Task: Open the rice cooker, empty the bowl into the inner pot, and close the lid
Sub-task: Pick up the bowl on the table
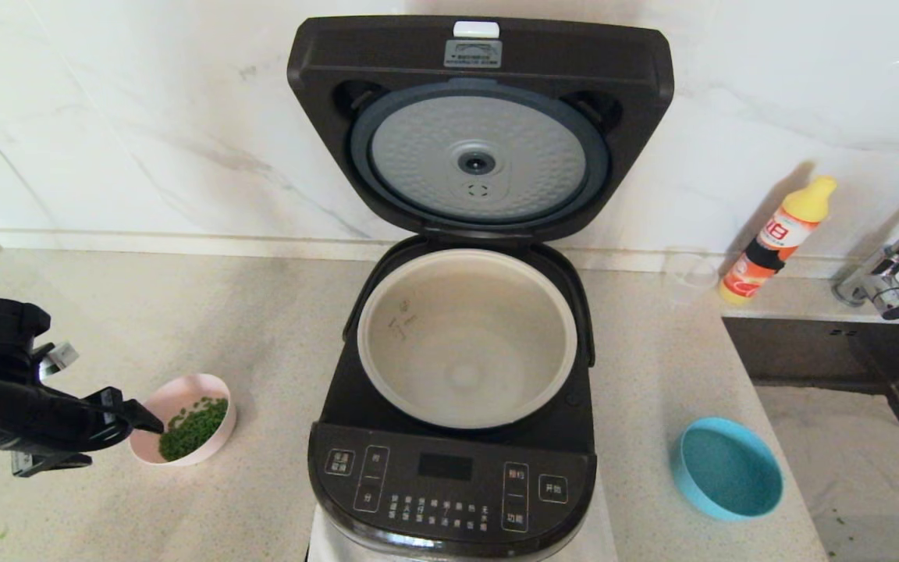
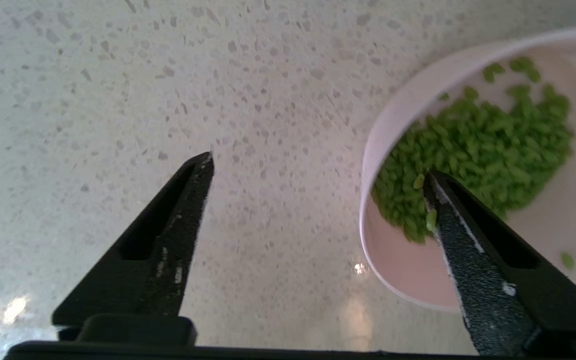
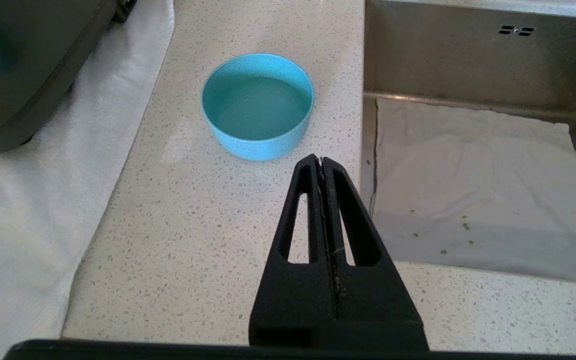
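The black rice cooker stands in the middle of the counter. Its lid is open and upright, with the dimpled silver disc facing me. The pale inner pot sits inside and looks empty. A pink bowl holding green grains stands left of the cooker. My left gripper is open at the bowl's left rim. In the left wrist view the gripper straddles the pink bowl's rim, with one finger over the grains and one outside. My right gripper is shut and empty, near the counter's front right.
An empty blue bowl stands right of the cooker and shows in the right wrist view. A sink with a faucet lies at the right. An orange bottle and a clear cup stand by the wall. A white cloth lies under the cooker.
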### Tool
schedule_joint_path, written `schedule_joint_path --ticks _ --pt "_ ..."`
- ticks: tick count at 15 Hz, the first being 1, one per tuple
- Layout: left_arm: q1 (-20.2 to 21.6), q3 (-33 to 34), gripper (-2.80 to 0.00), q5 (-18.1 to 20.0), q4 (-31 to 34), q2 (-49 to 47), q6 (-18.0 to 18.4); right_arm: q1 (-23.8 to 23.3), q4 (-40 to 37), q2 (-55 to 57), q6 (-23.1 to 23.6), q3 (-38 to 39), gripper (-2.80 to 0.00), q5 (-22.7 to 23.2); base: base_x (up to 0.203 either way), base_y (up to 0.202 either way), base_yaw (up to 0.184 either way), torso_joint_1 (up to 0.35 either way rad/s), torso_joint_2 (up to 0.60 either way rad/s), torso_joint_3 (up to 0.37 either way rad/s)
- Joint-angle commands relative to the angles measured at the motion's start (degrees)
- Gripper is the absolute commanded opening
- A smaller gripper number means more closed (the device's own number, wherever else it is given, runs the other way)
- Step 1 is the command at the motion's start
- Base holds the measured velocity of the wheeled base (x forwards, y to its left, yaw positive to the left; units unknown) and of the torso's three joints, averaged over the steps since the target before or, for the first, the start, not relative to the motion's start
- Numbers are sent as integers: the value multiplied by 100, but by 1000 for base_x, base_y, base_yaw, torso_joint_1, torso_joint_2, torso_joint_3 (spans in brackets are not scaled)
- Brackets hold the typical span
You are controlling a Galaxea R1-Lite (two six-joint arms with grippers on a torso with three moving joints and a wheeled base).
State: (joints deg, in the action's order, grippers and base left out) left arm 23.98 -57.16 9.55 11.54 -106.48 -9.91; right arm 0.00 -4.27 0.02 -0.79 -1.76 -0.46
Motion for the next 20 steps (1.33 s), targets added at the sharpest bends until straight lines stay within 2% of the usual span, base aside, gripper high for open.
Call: schedule_joint_path --ticks 1,3,4,10,13,17,20 --pt "2 3 0 -6 -43 -154 -20 0 -3 6 0 0 -280 2 0 0 0 0 0 0" --pt "2 3 0 3 -55 -163 -28 0 -3 6 0 0 -280 2 0 0 0 0 0 0" --pt "2 -1 -280 3 -49 -169 -28 0 -3 6 0 0 -280 2 0 0 0 0 0 0" --pt "-7 3 -280 21 -170 -382 -55 0 -3 6 0 0 -280 2 0 0 0 0 0 0" --pt "-7 -32 -280 49 -178 -367 -179 0 -3 2 0 0 -280 2 0 0 0 0 0 0" --pt "-23 -105 -280 359 -131 -13 -767 0 -3 -2 0 0 -280 2 0 0 0 0 0 0" --pt "-94 -185 -280 603 88 488 -955 0 -3 -2 0 0 -280 2 0 0 0 0 0 0"
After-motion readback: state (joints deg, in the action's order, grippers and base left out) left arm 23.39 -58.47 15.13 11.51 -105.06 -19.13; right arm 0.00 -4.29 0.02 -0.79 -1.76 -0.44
